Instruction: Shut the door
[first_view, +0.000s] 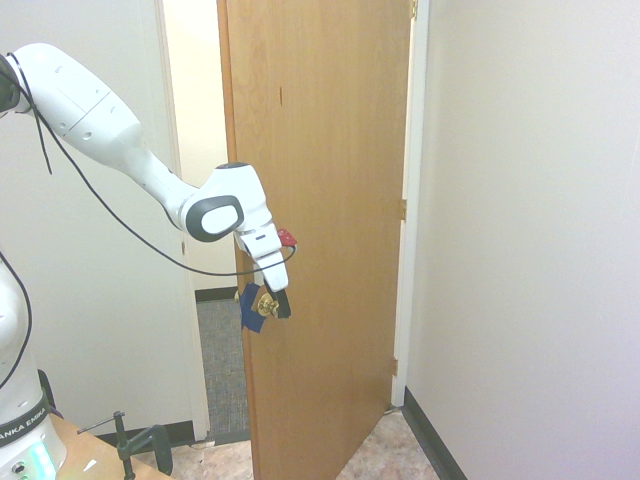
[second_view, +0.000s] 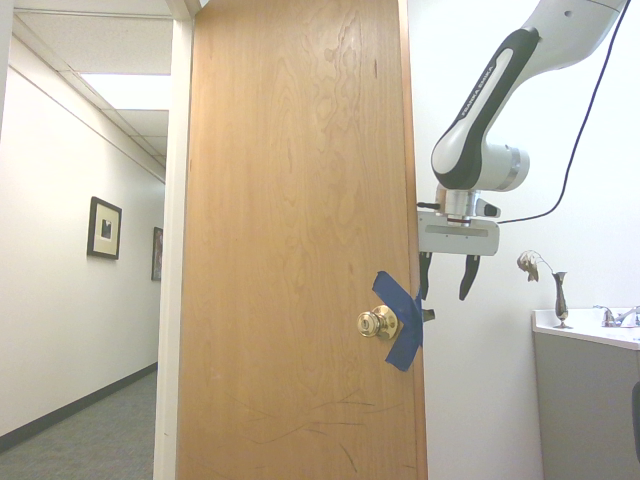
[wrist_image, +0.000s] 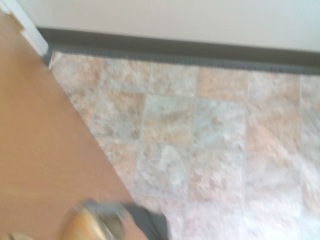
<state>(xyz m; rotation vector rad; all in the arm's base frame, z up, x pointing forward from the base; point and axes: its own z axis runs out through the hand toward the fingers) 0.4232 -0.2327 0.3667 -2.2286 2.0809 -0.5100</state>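
Observation:
The wooden door (first_view: 320, 200) stands partly open, hinged on the right in the first exterior view. Its brass knob (first_view: 265, 304) sits over blue tape (first_view: 250, 308) wrapped round the latch edge. The second exterior view shows the door's other face (second_view: 300, 200), with its own knob (second_view: 378, 324) and tape (second_view: 400, 322). My gripper (second_view: 446, 285) points downward close beside the door's free edge, just above knob height, open with nothing between its fingers (second_view: 468, 277). In the wrist view the door face (wrist_image: 45, 150) and the blurred knob (wrist_image: 92, 227) show over tiled floor.
The white door frame (first_view: 175, 200) stands left of the gap, with a carpeted hallway (second_view: 90, 430) beyond. A white wall (first_view: 530, 250) with a dark baseboard (wrist_image: 175, 50) runs behind the hinge side. A counter (second_view: 585, 330) holding a small vase (second_view: 559, 298) stands to the right.

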